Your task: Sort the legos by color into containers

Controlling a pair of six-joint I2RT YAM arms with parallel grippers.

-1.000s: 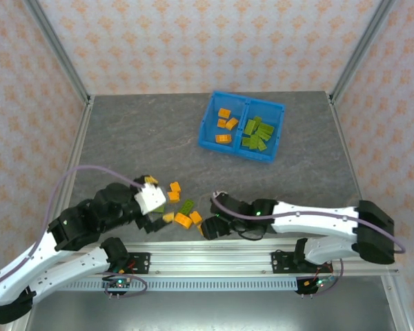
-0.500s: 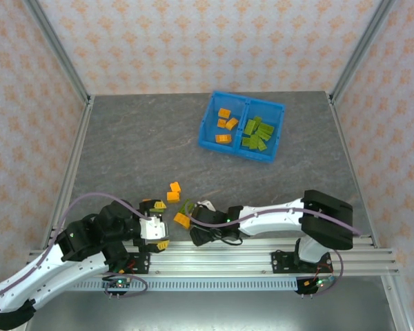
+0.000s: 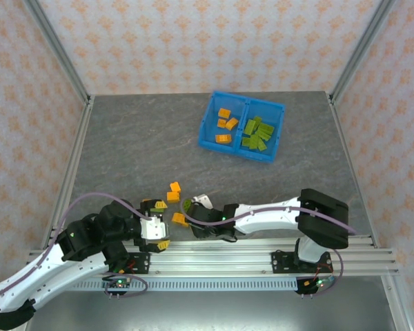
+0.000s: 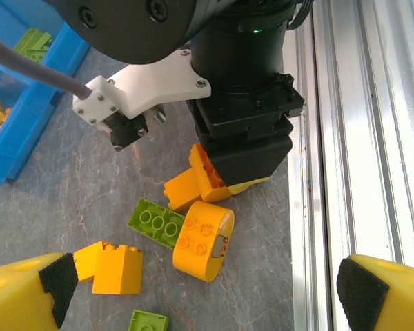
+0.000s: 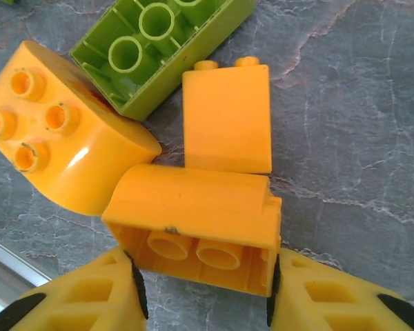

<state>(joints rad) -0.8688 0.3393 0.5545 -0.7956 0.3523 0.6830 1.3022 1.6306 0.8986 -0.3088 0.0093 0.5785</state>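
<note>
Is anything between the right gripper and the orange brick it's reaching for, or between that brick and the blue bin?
Nothing visible. The right gripper has its fingers against both ends of the orange brick. A rounded orange piece touches the brick at one corner. Bare table leads to the bin.

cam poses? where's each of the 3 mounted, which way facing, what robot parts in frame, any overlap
Top external: fixed above and behind the bases, looking down on the table; left arm, right arm, bin at the far side.
Left wrist: looks low across the table at the right hand; own open left hand, fingertips in the bottom corners.
Right wrist: looks down from close; own fingers pinch an orange brick.
Shared: both wrist views show that brick, the round brick and a green brick.
</note>
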